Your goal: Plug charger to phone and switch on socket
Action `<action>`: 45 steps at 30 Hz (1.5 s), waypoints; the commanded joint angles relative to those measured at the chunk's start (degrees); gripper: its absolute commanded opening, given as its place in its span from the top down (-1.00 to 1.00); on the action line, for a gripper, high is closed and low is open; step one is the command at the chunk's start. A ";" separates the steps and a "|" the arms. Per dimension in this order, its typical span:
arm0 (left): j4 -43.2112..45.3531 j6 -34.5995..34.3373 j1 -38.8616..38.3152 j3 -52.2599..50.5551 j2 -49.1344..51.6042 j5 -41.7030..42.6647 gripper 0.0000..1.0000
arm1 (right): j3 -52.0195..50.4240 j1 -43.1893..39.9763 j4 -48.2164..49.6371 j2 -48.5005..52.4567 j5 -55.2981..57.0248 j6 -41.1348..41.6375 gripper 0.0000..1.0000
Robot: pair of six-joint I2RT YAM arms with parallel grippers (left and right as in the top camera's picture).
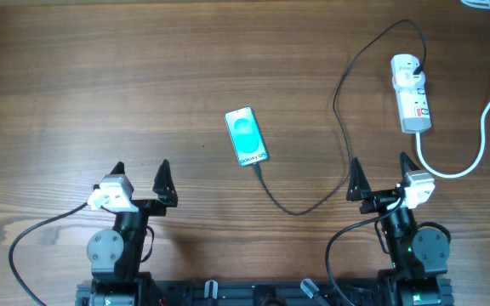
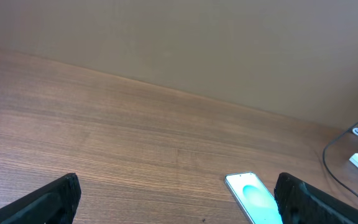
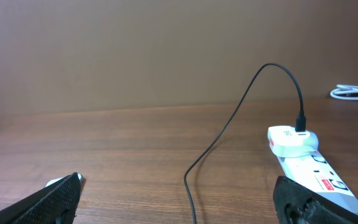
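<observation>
Overhead and wrist views of the table (image 1: 100, 68). The phone (image 1: 247, 136) lies flat near the centre with its lit screen up, between the two arms and farther out on the table than either. The socket (image 1: 411, 98) lies far right, well apart from the phone, with a white adapter (image 1: 405, 64) seated in its far end and a white lead (image 1: 481, 140) curling off its near end. The charger (image 1: 297, 212) runs from the adapter in a loose loop to the phone's near end; whether its tip is seated or only touching cannot be told. The left gripper (image 1: 140, 177) and right gripper (image 1: 381, 174) hover near the front edge, jaws spread wide and empty.

The cable is judged light and limp, so it is best pinched just behind the connector. The phone is probably smooth and liable to slide, so it should be braced at its long edges. The socket's switch likely needs a firm press.
</observation>
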 commanded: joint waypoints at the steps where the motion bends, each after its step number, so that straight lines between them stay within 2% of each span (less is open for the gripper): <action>1: -0.28 1.25 -0.20 -0.31 -0.50 -0.96 -1.00 | -0.07 0.28 0.13 -0.42 0.96 -1.03 -0.99; 2: -0.48 2.38 -0.20 -0.31 -0.48 -3.28 -1.00 | -0.07 0.28 0.13 -0.42 0.96 -1.03 -1.00; 5: -0.46 6.54 -0.20 -0.31 0.48 -3.32 -1.00 | -0.07 0.28 0.11 -0.42 0.96 -1.05 -1.00; 11: -0.46 6.49 -0.20 -0.31 7.10 -3.32 -1.00 | -0.07 0.28 0.11 -0.42 0.96 -1.05 -0.99; 18: -0.46 6.49 -0.20 -0.31 7.65 -3.32 -1.00 | -0.07 0.28 0.13 -0.42 0.96 -1.03 -0.99; 23: -0.22 6.47 -0.15 -0.31 -0.57 -3.34 -1.00 | -0.07 0.28 0.13 -0.42 0.96 -1.07 -1.00; 45: -0.46 6.47 -0.15 -0.31 -0.57 -3.34 -1.00 | -0.07 0.28 0.11 -0.42 0.96 -1.05 -0.99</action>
